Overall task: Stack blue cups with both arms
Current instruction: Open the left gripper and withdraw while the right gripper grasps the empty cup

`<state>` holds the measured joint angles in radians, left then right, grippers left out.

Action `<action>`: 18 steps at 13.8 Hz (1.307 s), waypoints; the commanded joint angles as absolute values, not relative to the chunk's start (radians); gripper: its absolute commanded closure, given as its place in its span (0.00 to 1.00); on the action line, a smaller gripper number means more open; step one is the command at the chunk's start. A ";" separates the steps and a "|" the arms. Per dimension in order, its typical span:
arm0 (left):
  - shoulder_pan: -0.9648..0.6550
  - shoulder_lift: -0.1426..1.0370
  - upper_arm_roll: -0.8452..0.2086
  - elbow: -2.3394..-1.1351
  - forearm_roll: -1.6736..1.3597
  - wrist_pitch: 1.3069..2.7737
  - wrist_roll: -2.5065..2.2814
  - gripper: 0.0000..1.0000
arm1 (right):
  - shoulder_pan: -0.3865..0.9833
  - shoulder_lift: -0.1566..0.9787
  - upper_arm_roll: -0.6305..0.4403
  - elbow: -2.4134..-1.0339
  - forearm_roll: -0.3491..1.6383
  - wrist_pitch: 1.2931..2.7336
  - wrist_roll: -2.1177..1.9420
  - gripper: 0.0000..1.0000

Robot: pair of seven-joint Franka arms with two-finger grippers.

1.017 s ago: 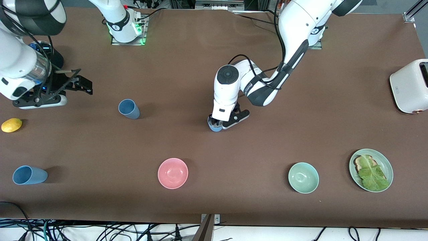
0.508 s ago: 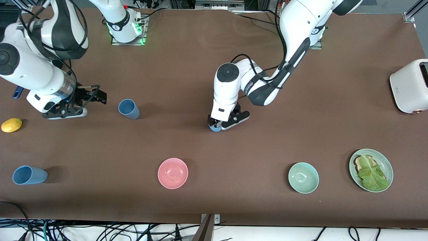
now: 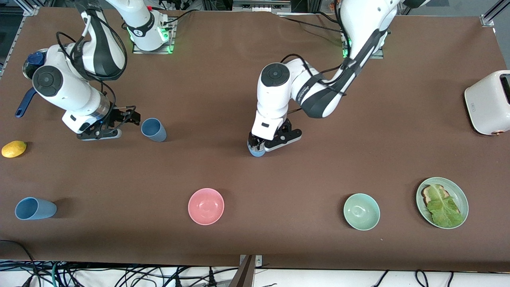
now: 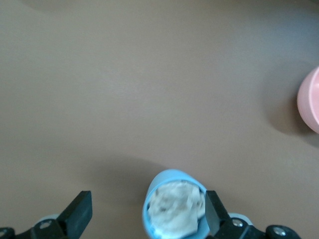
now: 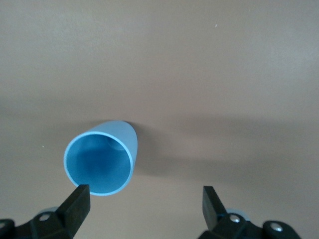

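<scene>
A matte brown cloth covers the worktop (image 3: 247, 79), and along the edge nearest the front camera a tangle of black cables hangs over white flooring. The left gripper (image 3: 266, 144) is over the middle of the worktop with its fingers spread wide above an upright blue cup (image 3: 255, 150), gripping nothing; in the left wrist view that cup (image 4: 174, 206) sits between the two black fingers (image 4: 213, 211), close to one of them. The right gripper (image 3: 126, 119), also spread wide and empty, hangs just beside a second blue cup (image 3: 153, 129) toward the right arm's end. A third blue cup (image 3: 34, 208) stands upright nearer the front camera, near that same end. A pink bowl (image 3: 206, 206), a mint-green bowl (image 3: 361, 211) and a plate (image 3: 462, 195) of toast and lettuce line the near edge; a lemon (image 3: 14, 148) and a white toaster (image 3: 488, 101) mark the two ends.
</scene>
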<state>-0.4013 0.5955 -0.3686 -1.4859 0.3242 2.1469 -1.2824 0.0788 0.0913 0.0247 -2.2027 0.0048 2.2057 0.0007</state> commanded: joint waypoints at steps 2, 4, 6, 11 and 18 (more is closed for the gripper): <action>-0.347 0.434 -0.373 -1.461 0.215 1.952 -1.132 0.00 | 0.072 0.034 0.028 -2.299 -0.002 2.264 -0.011 0.00; -0.350 0.419 -0.373 -1.364 0.225 1.802 -1.132 0.00 | 0.072 0.047 0.028 -2.304 -0.002 2.287 -0.011 0.00; -0.321 0.368 -0.368 -1.338 0.216 1.779 -1.117 0.00 | 0.074 0.075 0.028 -2.301 -0.002 2.324 -0.005 0.01; -0.256 0.258 -0.371 -1.344 0.198 1.781 -1.029 0.00 | 0.075 0.147 0.032 -2.298 -0.002 2.404 0.003 0.04; -0.076 0.175 -0.365 -1.347 0.164 1.654 -0.579 0.00 | 0.080 0.181 0.063 -2.296 0.003 2.457 0.052 0.28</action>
<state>-0.1491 0.2221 -0.3641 -1.3351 0.2066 1.6890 -0.7317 0.0810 0.1852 0.0488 -2.2936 0.0049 2.4474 0.0280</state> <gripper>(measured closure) 0.000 0.225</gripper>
